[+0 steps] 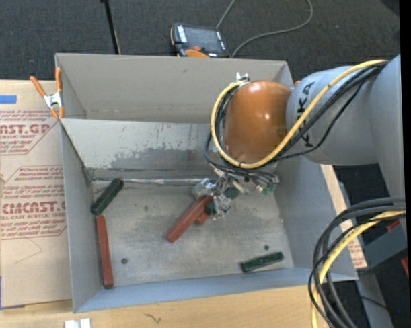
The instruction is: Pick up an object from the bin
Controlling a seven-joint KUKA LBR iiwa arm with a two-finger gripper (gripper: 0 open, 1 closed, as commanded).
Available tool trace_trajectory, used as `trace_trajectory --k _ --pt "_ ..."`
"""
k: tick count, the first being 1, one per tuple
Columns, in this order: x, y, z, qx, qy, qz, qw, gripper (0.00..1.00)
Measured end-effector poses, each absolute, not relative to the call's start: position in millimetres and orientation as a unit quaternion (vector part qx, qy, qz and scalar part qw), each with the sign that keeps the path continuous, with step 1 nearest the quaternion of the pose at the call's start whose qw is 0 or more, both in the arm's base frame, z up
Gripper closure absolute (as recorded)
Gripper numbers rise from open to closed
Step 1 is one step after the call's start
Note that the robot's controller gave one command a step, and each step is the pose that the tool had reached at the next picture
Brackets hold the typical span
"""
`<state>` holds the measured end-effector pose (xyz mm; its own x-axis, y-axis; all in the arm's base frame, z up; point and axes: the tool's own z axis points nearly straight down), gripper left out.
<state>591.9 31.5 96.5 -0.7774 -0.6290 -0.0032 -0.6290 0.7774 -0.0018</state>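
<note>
The gripper (217, 196) is low in the middle of the bin (157, 138), its tip down at the upper right end of a red-brown stick (186, 222). Metal and stick run together there, so whether it is clenched on the stick or released cannot be told. The stick lies slantwise on the grey floor, its other end pointing toward the near left, with bare floor all around its lower half.

Above the gripper sits the rounded orange cover (254, 121) of the wrist, looped by yellow and black cables (220, 105), and behind that the pale arm (355, 114) reaches in from the right over the bin's rim.

Another red-brown piece and a dark green one lie right at the gripper; the other things lie well apart from it. A dark green stick (107, 196) rests tilted near the left wall. Just below it, another red-brown stick (104, 251) lies lengthwise along that wall. A shorter dark green stick (261, 261) lies near the front right corner, close to the front wall
</note>
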Motion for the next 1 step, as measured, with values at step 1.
trace_trajectory --k 1 --pt "588.1 42.0 232.6 -0.335 0.942 -0.001 0.005 1.00"
